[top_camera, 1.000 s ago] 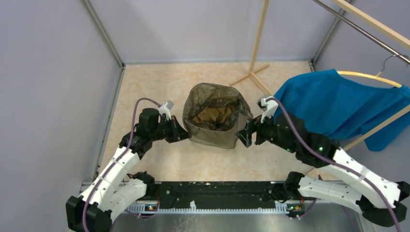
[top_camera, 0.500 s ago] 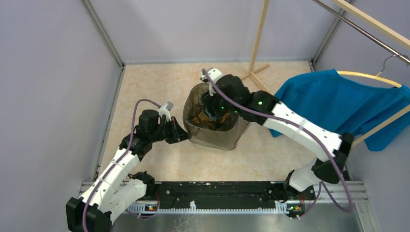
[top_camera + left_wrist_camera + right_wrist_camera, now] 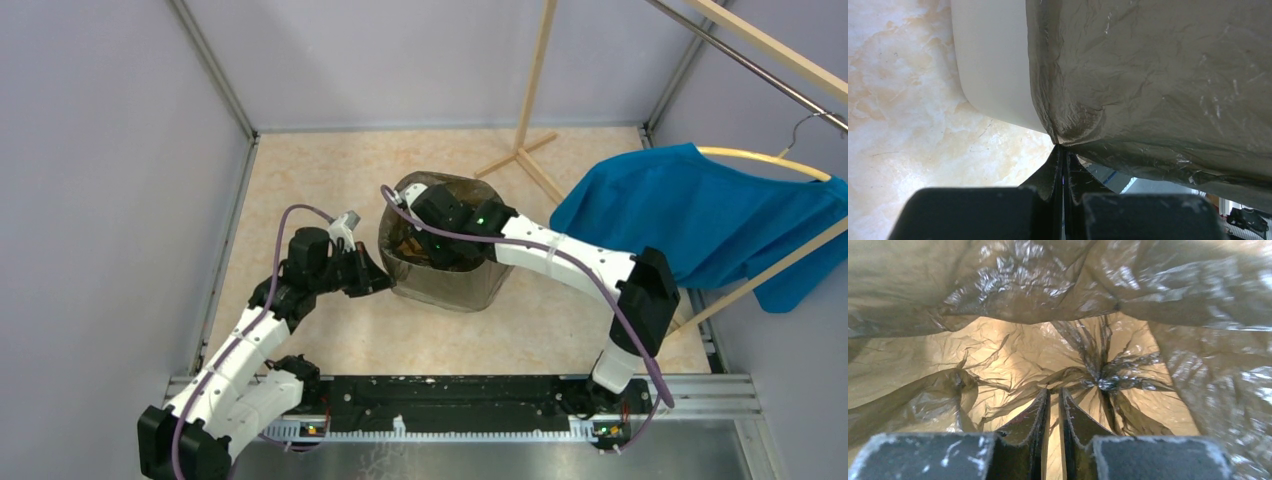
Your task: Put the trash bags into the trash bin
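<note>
The trash bag point(image 3: 445, 283), thin, wrinkly and grey-brown, lines the bin and drapes over its rim down the outside. The cream trash bin point(image 3: 993, 65) shows bare below the bag's edge in the left wrist view. My left gripper point(image 3: 380, 284) is at the bin's left side, shut on a pinch of the bag's hem point(image 3: 1068, 131). My right gripper point(image 3: 415, 243) reaches down into the bin's mouth from the right. In the right wrist view its fingertips point(image 3: 1054, 390) stand almost together, a thin slit between them and nothing in it, among the bag's folds point(image 3: 998, 355) near the bottom.
A blue garment point(image 3: 700, 215) hangs on a hanger at the right, beside a wooden stand point(image 3: 525, 150) behind the bin. Grey walls point(image 3: 100, 200) close in the left and back. The marbled beige floor point(image 3: 300, 180) surrounds the bin.
My right arm swung from the bin's right side up over the rim and down into the bag, its jaws closing from wide. The left arm kept still, holding the hem.
</note>
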### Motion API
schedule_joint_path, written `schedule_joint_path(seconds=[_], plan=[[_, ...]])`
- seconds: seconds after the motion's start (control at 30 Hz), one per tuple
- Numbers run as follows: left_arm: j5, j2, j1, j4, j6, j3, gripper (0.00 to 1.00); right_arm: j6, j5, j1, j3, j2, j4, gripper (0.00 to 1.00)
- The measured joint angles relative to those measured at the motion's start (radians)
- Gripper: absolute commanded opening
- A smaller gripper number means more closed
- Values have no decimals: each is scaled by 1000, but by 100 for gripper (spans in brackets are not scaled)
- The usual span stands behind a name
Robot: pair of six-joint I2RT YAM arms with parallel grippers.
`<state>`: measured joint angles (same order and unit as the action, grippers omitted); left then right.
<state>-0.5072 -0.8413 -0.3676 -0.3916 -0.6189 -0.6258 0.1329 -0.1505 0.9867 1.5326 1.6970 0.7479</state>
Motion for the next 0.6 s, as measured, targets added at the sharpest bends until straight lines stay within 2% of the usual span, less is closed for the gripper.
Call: schedule_joint_path(seconds=[0.1,0.27,0.6], plan=[[3,0,0,0,7,0,0,9,30,-8,-50,0,-37,0],[8,0,0,0,15,0,0,32,97,-32,-127,7,-84,0],[7,-8,0,5,16,0,0,53,173,-91,-138,79,-139,0]])
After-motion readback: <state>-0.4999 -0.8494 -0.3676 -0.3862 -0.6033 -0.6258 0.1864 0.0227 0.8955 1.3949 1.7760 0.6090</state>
